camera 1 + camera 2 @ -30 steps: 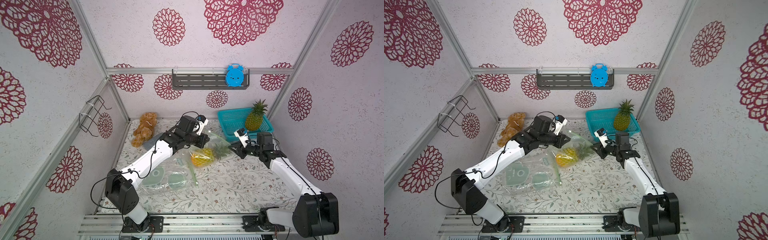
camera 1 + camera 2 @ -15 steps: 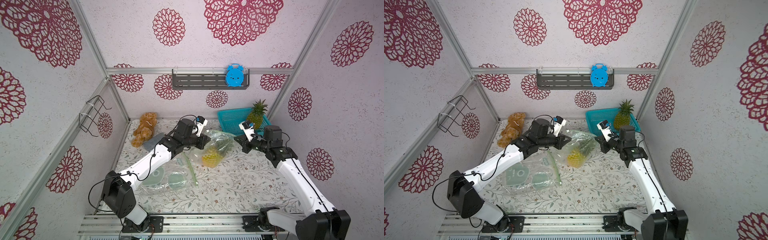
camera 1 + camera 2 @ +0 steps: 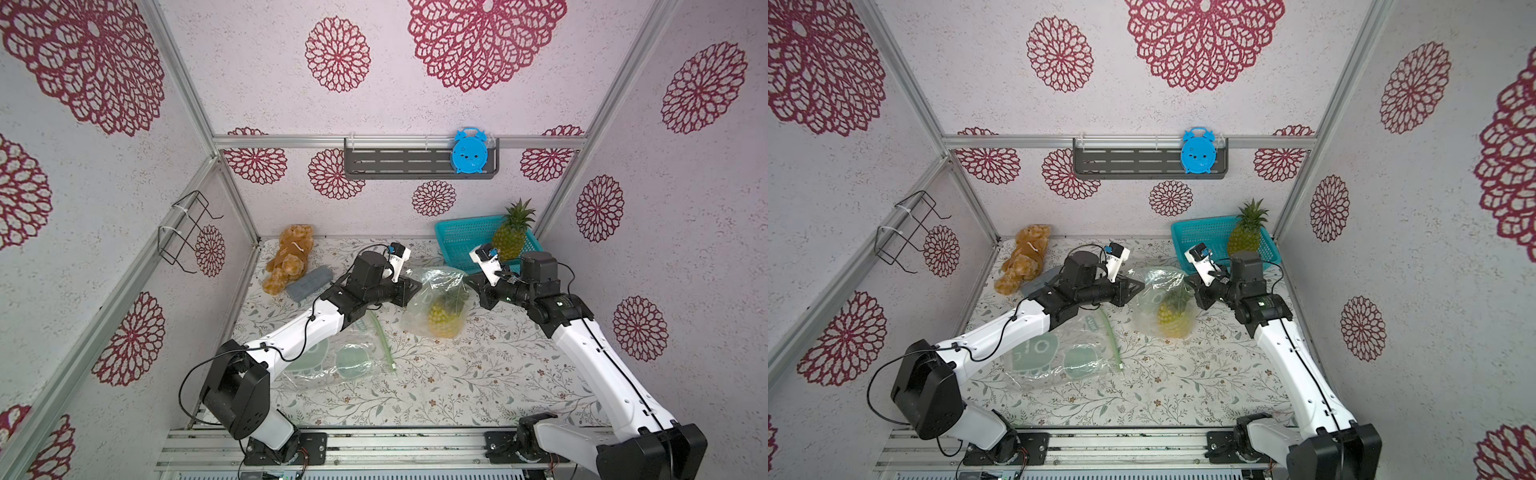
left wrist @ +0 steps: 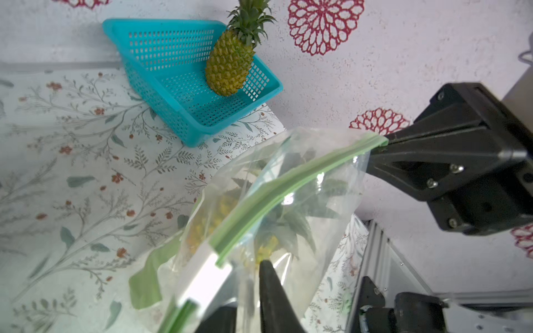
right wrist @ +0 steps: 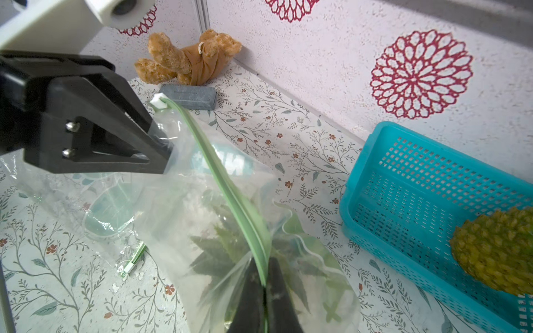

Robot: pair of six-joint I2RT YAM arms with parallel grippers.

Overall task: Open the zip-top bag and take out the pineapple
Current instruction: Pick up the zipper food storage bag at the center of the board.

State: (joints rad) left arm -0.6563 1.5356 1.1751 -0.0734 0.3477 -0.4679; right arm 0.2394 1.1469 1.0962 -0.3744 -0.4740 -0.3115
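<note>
The clear zip-top bag (image 3: 436,299) (image 3: 1163,299) hangs between my two grippers, its bottom on the table. The pineapple (image 3: 444,322) (image 3: 1171,318) sits low inside it, with the leaves pointing up. My right gripper (image 5: 265,271) (image 3: 471,284) is shut on one end of the green zip strip (image 5: 219,178) (image 4: 288,184). My left gripper (image 4: 245,276) (image 3: 415,286) is at the other end, beside the white slider (image 4: 202,276). Its fingers stand slightly apart, with bag film in the gap. The strip's two halves lie together along most of its length.
A second pineapple (image 3: 513,237) stands in a teal basket (image 3: 461,237) at the back right. Another clear bag (image 3: 332,357) lies flat under my left arm. A teddy bear (image 3: 289,257) and a grey block (image 3: 309,282) lie at the back left.
My right gripper has lifted its end of the bag, and the pineapple has tipped more upright. My left gripper's jaws have parted a little.
</note>
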